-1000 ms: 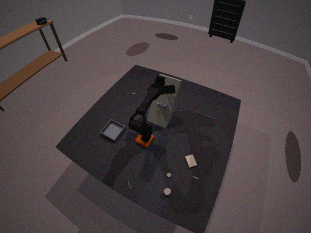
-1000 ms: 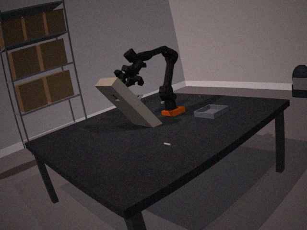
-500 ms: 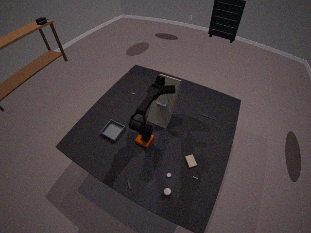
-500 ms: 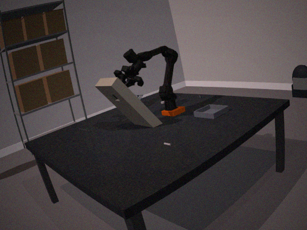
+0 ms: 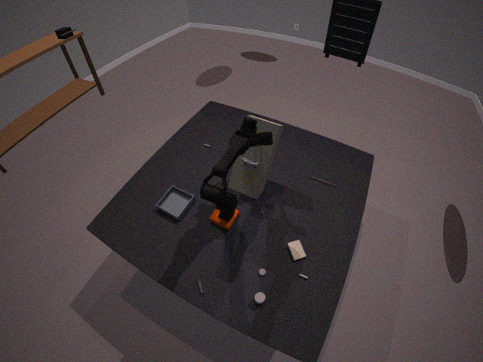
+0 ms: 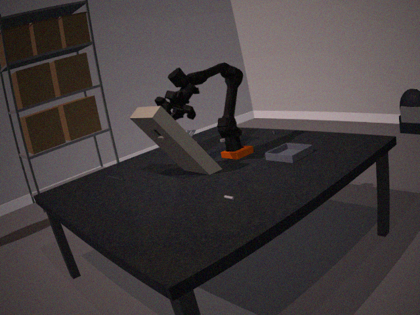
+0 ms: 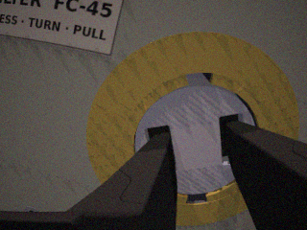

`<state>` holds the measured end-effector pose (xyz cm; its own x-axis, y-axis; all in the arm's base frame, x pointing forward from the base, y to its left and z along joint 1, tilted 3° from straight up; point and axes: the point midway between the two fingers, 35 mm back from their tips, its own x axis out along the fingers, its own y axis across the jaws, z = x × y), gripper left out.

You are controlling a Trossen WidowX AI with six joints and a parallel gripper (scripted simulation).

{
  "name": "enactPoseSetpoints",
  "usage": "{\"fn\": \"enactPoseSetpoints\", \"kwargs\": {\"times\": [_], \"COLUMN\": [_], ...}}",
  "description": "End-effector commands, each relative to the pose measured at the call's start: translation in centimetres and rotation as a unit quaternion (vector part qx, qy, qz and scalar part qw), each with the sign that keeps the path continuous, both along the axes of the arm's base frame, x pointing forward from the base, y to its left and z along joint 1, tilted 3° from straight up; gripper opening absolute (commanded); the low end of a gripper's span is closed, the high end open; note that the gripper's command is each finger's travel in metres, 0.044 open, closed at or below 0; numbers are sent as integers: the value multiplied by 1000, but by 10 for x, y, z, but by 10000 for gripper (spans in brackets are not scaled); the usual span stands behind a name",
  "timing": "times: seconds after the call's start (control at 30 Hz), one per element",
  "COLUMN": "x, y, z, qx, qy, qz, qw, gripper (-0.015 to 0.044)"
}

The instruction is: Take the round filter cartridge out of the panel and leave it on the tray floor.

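The grey round filter cartridge point(image 7: 195, 144) sits in the sloped beige service panel point(image 6: 174, 140), inside a yellow ring point(image 7: 115, 122). The ring shows small in the top view point(image 5: 247, 176). My gripper point(image 7: 197, 136) presses against the cartridge face with one fingertip in each of its two narrow slots. The fingers stand a little apart, with the cartridge's middle strip between them, and they do not clamp it. In the exterior view the gripper point(image 6: 171, 108) meets the panel's upper face. The grey tray point(image 5: 175, 201) stands empty left of the arm's orange base point(image 5: 224, 218).
A label point(image 7: 54, 15) reading "FILTER FC-45, PRESS TURN PULL" is fixed above the ring. The ring has small notches at top point(image 7: 200, 79) and bottom point(image 7: 198, 198). A beige block point(image 5: 296, 249), two small discs point(image 5: 259, 297) and short pins lie on the table's near side.
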<state>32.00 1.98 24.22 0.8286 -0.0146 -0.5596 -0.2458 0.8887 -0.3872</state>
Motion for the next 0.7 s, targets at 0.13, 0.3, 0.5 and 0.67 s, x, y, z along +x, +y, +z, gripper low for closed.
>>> {"fn": "enactPoseSetpoints", "kwargs": {"times": [0.13,0.3,0.5,0.67], "x": [3,5,6,7], "y": [0,0,0,0], "z": [-4,-5,-6,-6], "qx": [-1,-1,-1,-1], "qy": [1,1,1,1], "qz": [3,3,3,3], "qw": [1000,1000,1000,1000], "gripper": [98,98,98,98]}}
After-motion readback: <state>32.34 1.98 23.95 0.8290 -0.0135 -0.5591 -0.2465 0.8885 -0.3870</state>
